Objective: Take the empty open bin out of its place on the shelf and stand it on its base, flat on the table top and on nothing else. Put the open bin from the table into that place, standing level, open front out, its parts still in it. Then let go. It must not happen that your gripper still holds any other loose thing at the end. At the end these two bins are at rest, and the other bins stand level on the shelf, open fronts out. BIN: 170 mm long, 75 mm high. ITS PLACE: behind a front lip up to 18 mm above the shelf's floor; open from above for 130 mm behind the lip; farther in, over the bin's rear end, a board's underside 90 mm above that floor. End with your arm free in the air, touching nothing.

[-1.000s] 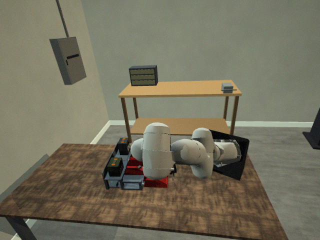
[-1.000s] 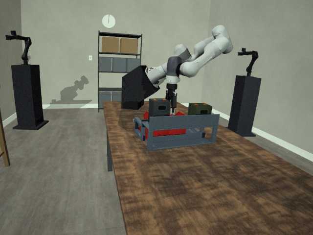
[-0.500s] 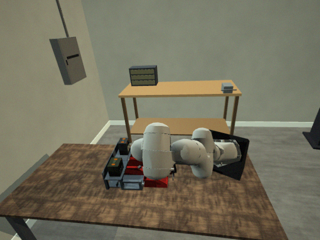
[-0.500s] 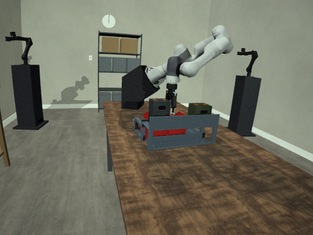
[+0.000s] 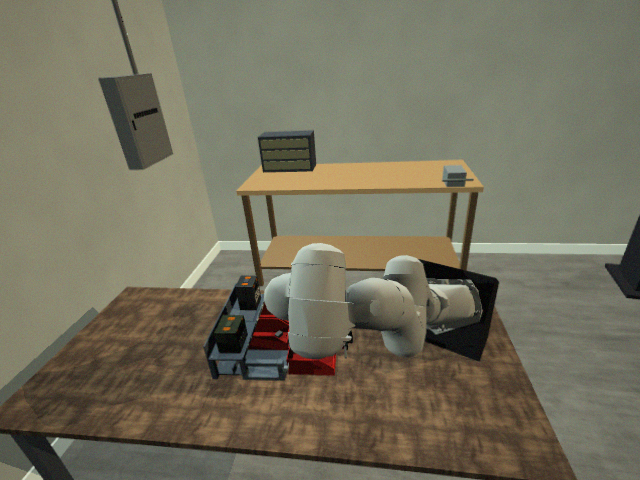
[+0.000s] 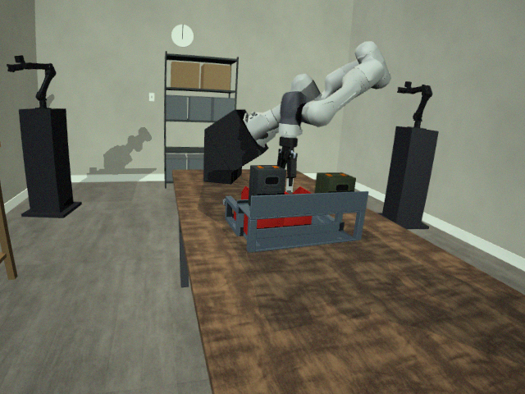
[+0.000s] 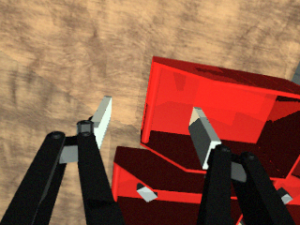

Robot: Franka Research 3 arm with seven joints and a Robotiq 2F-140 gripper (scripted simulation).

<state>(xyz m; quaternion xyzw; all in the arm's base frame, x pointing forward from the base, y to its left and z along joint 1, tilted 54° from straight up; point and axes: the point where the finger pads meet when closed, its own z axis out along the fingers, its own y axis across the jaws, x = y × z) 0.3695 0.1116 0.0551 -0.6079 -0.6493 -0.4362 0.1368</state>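
In the wrist view my gripper [image 7: 151, 112] is open and low over two red open bins. Its left finger is over bare table. Its right finger is inside the farther red bin [image 7: 216, 105], which looks empty. That bin's end wall stands between the fingers, and they do not clamp it. The nearer red bin [image 7: 159, 183] holds small grey parts [image 7: 146, 192]. In the exterior view the gripper [image 6: 290, 180] hangs just behind the grey shelf [image 6: 296, 220], with red bins [image 6: 277, 220] showing through the frame. In the top view the arm hides the gripper; a red bin [image 5: 311, 364] shows under it.
A dark grey bin [image 6: 267, 180] and an olive bin [image 6: 335, 182] stand on the shelf's upper level. The arm's black base [image 6: 226, 148] sits at the table's far end. A wooden side table [image 5: 359, 178] stands beyond the table.
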